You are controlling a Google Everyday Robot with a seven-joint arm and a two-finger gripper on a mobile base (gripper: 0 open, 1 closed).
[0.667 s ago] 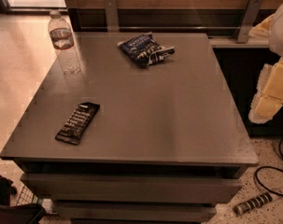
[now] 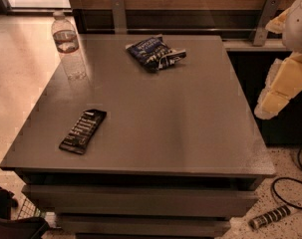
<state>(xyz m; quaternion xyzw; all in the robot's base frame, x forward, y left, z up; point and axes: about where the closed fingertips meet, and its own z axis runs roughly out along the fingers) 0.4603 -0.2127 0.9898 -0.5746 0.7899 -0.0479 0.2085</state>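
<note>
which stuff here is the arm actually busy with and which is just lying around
In hand:
- gripper, off the right edge of the table, touching nothing on it
- blue chip bag, the thing nearest it, at the back of the table

Lying about:
- water bottle, upright at the back left corner
- black snack packet, flat at the front left

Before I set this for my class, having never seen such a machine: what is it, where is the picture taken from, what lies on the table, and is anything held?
It is a mobile robot with one arm. The camera looks down on a grey table; where it is mounted is unknown. The pale arm shows at the right edge, its gripper, the jaws end, beside the table and touching nothing. On the table: a water bottle, a blue snack bag, nearest the gripper, and a dark snack bar.
</note>
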